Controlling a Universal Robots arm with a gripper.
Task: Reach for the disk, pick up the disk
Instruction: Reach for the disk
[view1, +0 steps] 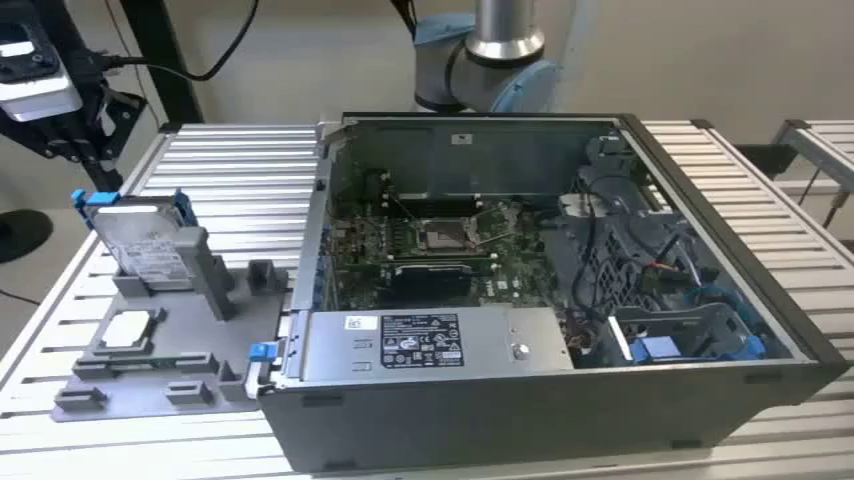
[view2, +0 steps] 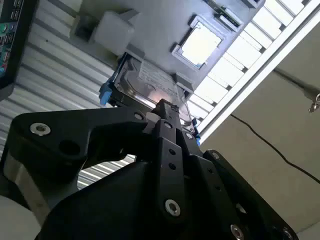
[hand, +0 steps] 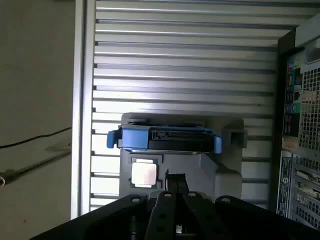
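The disk (view1: 144, 245) stood on edge in a slot of the grey fixture (view1: 180, 345) beside the open computer case (view1: 534, 425), its blue-framed top edge seemingly left free for grasping. The gripper (view2: 165, 106), fingers pressed together and empty, hung near it without touching.

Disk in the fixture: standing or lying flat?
Standing on edge. The disk rises from the grey fixture, its label facing sideways.

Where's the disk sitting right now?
At the exterior view's left, the disk stands propped on the grey fixture beside the open computer case, just beyond the small silver chip.
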